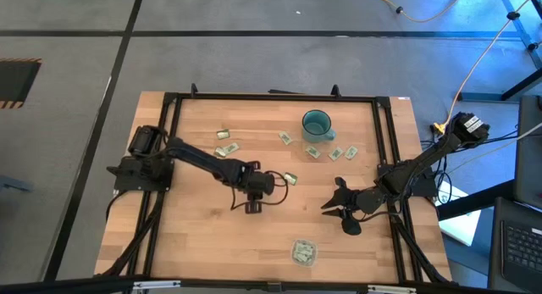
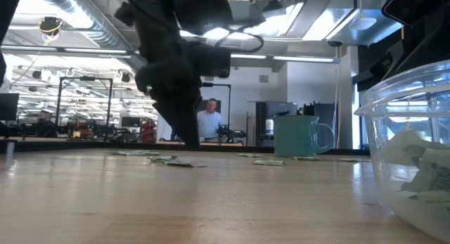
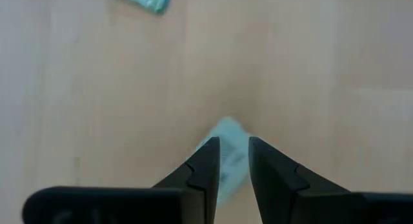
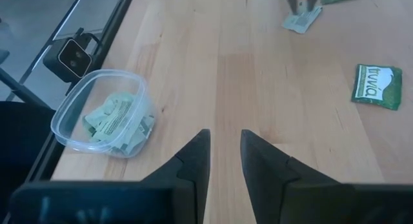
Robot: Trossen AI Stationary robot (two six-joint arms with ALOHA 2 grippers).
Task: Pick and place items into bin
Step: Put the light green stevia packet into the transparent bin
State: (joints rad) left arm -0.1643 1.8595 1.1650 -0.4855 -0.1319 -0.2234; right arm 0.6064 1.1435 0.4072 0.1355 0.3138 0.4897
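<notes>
My left gripper (image 1: 252, 202) hangs over the middle of the table, pointing steeply down, part open above one pale packet (image 3: 227, 161). The right wrist view shows that packet (image 4: 302, 20) below the left fingers. Another green packet (image 1: 290, 179) lies flat just to its right. Several more packets (image 1: 226, 149) lie flat toward the far edge, around the teal mug (image 1: 318, 124). The clear bin (image 1: 305, 252) stands near the front edge with several packets inside. My right gripper (image 1: 330, 197) waits open at the right, with nothing between its fingers (image 4: 193, 153). My left gripper holds its two fingers part open over the pale packet, coming from above and slanting down. The packet lies flat on the table below the fingertips.
The teal mug (image 2: 299, 135) stands near the far edge of the wooden table (image 1: 195, 235). A black frame (image 1: 385, 141) runs along the table's edges. The bin (image 4: 103, 114) sits between the two arms toward the front. A person shows in the room beyond the table.
</notes>
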